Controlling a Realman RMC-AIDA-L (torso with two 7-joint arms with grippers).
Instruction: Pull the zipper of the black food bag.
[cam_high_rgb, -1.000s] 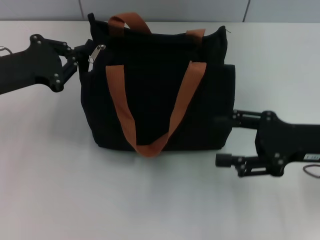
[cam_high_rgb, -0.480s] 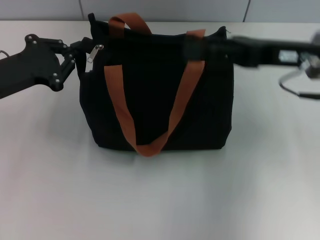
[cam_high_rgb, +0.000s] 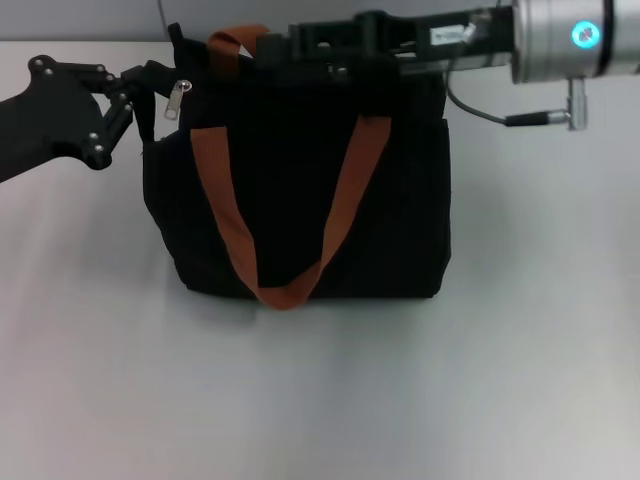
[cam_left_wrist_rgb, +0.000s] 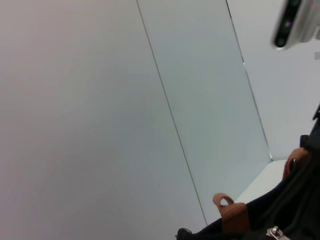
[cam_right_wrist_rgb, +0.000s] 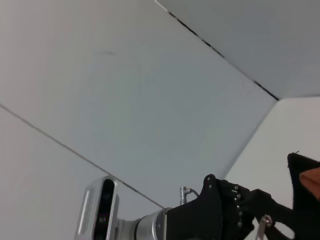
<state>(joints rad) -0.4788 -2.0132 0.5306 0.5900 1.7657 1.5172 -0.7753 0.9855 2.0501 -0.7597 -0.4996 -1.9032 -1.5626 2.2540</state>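
The black food bag (cam_high_rgb: 300, 190) stands upright mid-table with two orange-brown straps (cam_high_rgb: 215, 190). The silver zipper pull (cam_high_rgb: 178, 98) hangs at its top left corner. My left gripper (cam_high_rgb: 148, 78) is shut on the bag's top left corner, just beside the pull. My right gripper (cam_high_rgb: 305, 45) reaches in from the right over the bag's top opening, near the back strap. The left wrist view shows the pull (cam_left_wrist_rgb: 274, 233) and a strap (cam_left_wrist_rgb: 227, 212). The right wrist view shows the left gripper (cam_right_wrist_rgb: 272, 207), the pull (cam_right_wrist_rgb: 262, 222) and the bag's edge (cam_right_wrist_rgb: 305, 200).
The white table (cam_high_rgb: 320, 400) stretches in front of the bag and to both sides. A grey wall (cam_high_rgb: 100, 18) rises behind the table's far edge. The right arm's silver wrist and cable (cam_high_rgb: 560, 60) hang over the table at the right of the bag.
My right arm has risen from the table at the bag's right and swung left over the bag's top. The bag and the left gripper have shifted slightly left.
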